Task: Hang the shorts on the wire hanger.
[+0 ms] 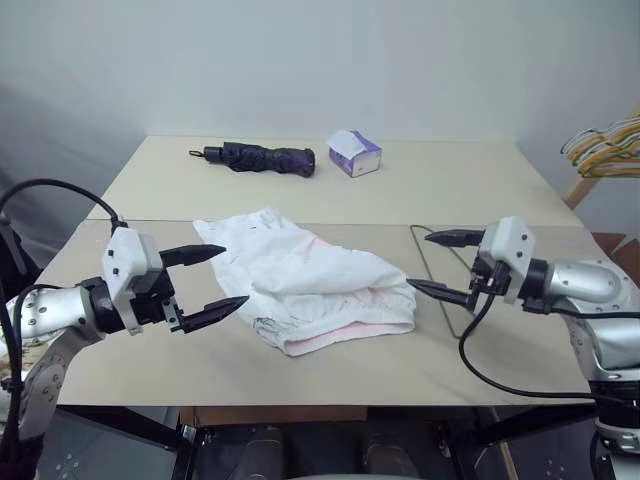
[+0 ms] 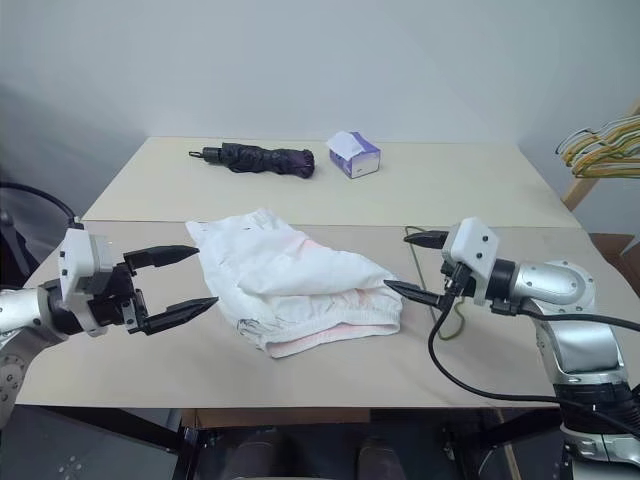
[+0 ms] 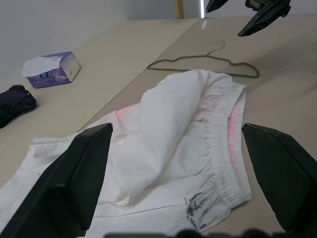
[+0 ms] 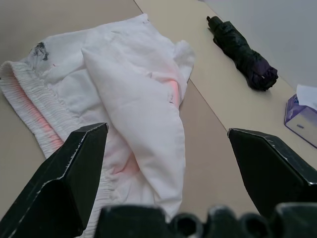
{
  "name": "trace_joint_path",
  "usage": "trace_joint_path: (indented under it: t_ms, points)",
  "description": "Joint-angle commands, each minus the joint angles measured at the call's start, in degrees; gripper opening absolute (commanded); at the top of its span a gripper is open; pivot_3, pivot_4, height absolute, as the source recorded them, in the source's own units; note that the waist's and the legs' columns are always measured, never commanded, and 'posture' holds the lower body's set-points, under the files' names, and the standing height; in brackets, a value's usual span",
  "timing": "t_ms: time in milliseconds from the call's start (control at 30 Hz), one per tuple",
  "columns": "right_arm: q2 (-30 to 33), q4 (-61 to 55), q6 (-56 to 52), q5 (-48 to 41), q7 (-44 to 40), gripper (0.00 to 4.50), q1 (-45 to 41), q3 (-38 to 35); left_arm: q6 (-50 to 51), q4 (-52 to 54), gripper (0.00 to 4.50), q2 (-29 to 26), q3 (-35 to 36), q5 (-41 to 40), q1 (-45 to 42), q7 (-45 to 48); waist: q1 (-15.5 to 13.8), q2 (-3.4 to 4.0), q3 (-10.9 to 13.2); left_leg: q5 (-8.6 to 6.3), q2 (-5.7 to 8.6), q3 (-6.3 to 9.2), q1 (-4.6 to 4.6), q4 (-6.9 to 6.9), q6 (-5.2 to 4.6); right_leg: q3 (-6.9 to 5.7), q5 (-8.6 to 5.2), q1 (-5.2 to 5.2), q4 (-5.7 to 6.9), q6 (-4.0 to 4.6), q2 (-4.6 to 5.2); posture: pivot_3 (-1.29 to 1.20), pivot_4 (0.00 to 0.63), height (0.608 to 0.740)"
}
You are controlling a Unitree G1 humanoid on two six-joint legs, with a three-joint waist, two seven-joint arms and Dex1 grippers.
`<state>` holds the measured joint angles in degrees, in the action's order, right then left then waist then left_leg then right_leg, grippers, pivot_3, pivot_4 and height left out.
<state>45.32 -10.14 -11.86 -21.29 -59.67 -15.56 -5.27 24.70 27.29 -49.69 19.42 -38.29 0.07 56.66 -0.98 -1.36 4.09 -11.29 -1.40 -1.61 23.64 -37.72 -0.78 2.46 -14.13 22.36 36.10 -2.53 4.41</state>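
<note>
The white shorts [image 1: 310, 280] lie crumpled on the near table, their gathered waistband with a pink tint facing the front edge. The wire hanger [image 3: 151, 67] lies flat just to the right of them, just clear of their edge. My left gripper [image 1: 232, 276] hovers open at the shorts' left side, holding nothing. My right gripper [image 1: 420, 261] hovers open at their right side, over the hanger, also holding nothing. Both grippers point inward at the cloth. A small dark mark [image 3: 198, 206] shows near the hem.
A folded dark umbrella [image 1: 260, 158] and a purple tissue box [image 1: 354, 153] lie on the far table. A bunch of yellow and green hangers [image 1: 605, 148] hangs at the far right. A seam [image 1: 150, 221] runs between the two tables.
</note>
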Motion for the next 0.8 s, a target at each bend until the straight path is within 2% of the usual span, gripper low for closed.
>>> trace_joint_path:
  t_ms: [33,367,467,600,800]
  points:
    - [0.4,-0.9,1.4,0.1,0.2,4.49,-0.6,-1.3,-1.4,0.8,4.50,0.1,1.6,-0.1,-1.0,-0.4,0.0,0.00,0.0,0.00,0.00,0.00,0.00,0.00,0.00,0.00,0.00,0.00,0.00,0.00,0.00,0.09,0.021,0.740]
    - [0.7,-6.4,2.6,1.6,0.5,4.49,3.7,0.4,-2.1,0.1,4.50,-0.2,0.0,1.5,-1.5,0.1,0.1,0.00,0.0,0.00,-0.02,-0.02,0.02,0.00,-0.01,-0.01,-0.02,0.01,0.00,-0.03,-0.01,0.09,0.018,0.740]
    - [2.6,-7.1,6.5,8.1,-0.4,4.49,5.7,5.0,-2.2,0.1,4.50,0.0,-0.1,1.5,-1.7,0.4,0.1,0.00,0.0,-0.17,-0.02,-0.02,0.01,0.00,0.28,-0.01,-0.04,0.01,0.00,-0.05,-0.01,0.09,0.016,0.740]
    - [2.9,-4.1,17.0,18.4,0.6,4.49,6.2,11.6,-2.4,0.4,4.50,0.3,0.4,1.4,-0.6,0.5,0.2,0.00,0.0,-0.19,-0.01,-0.04,0.00,0.00,0.31,-0.01,-0.14,0.02,-0.01,-0.23,-0.02,0.08,0.020,0.740]
    - [1.1,-5.1,22.7,21.4,1.2,4.49,6.5,15.6,-2.2,1.4,4.50,0.9,0.1,1.2,0.3,0.1,0.3,0.00,0.0,-0.18,-0.02,-0.05,0.00,0.00,0.30,-0.01,-0.15,0.02,0.01,-0.24,-0.05,0.08,0.023,0.740]
